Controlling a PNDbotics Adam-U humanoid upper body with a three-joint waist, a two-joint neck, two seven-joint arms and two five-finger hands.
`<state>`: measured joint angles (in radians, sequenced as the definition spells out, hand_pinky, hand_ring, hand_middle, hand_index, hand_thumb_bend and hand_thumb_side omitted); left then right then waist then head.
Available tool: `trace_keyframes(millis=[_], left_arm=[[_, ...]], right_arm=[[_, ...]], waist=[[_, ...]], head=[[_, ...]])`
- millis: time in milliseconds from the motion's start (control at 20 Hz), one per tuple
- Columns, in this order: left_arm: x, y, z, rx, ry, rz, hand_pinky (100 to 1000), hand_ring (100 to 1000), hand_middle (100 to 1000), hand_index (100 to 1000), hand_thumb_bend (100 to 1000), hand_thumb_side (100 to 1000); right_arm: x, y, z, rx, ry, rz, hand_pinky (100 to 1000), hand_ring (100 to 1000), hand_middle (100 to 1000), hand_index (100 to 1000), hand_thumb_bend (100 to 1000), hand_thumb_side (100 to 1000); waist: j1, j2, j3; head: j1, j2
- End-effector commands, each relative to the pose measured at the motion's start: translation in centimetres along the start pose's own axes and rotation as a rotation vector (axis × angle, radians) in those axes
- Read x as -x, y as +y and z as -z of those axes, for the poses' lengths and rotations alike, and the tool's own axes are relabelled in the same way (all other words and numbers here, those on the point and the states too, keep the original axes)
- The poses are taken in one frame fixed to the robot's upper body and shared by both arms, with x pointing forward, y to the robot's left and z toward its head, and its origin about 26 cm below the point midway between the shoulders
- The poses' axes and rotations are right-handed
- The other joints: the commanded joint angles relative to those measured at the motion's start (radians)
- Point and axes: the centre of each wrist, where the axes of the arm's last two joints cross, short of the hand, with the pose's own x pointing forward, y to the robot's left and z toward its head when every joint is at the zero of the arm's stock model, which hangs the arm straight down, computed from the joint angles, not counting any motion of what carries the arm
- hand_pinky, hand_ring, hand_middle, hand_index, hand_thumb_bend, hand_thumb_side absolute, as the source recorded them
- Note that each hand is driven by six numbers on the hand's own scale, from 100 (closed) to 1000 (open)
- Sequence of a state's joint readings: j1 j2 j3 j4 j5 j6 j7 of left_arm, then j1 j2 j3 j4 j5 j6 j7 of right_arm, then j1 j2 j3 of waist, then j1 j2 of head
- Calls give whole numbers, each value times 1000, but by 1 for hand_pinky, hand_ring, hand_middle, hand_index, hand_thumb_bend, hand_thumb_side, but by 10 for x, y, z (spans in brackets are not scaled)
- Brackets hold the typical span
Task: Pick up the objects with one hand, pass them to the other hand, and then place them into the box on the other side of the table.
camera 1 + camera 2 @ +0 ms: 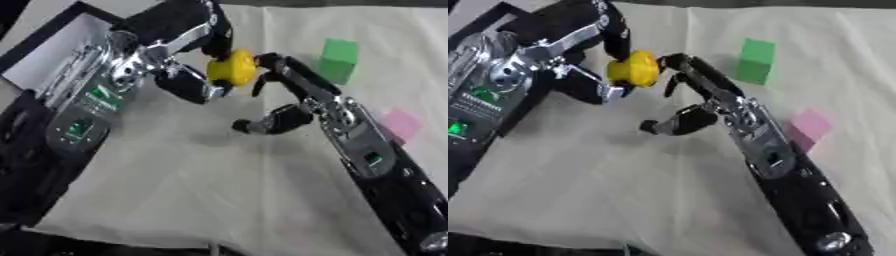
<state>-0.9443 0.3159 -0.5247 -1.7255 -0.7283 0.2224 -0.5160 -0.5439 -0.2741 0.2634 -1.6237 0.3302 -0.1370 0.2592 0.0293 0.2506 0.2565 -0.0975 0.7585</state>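
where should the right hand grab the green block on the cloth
Grip the green block across its two upright side faces, coming down from above. It stands upright and alone on the cloth, sides exposed, and the right hand is already nearby, left of it.

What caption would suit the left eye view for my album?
Left hand holds a small yellow rounded object in its fingers above the cloth-covered table, the right hand reaching in.
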Motion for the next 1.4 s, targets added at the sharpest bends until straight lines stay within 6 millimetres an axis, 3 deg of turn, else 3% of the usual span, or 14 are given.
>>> trace_keyframes(millis=[50, 500, 950, 1400], left_arm=[[1, 15, -8, -25, 4, 22, 668, 508, 422, 457, 340, 100], [6, 22, -17, -54, 38, -5, 671, 503, 418, 456, 321, 100], [18, 28, -26, -101, 87, -33, 674, 497, 412, 454, 324, 100], [53, 45, -56, -149, 229, -38, 683, 497, 410, 457, 303, 100]], right_arm=[[1, -9, -2, 42, 23, -34, 521, 893, 598, 755, 620, 100], [6, -7, -7, 67, 61, -33, 523, 899, 605, 751, 623, 100], [14, -10, -24, 45, 95, -79, 545, 921, 639, 762, 622, 100], [7, -21, -47, -23, 115, -141, 579, 936, 689, 777, 629, 127]], waist=[[0, -24, 2], [-1, -30, 4], [-2, -54, -2], [-7, -71, -25]], head=[[8, -3], [25, -5], [54, 7], [77, 12]])
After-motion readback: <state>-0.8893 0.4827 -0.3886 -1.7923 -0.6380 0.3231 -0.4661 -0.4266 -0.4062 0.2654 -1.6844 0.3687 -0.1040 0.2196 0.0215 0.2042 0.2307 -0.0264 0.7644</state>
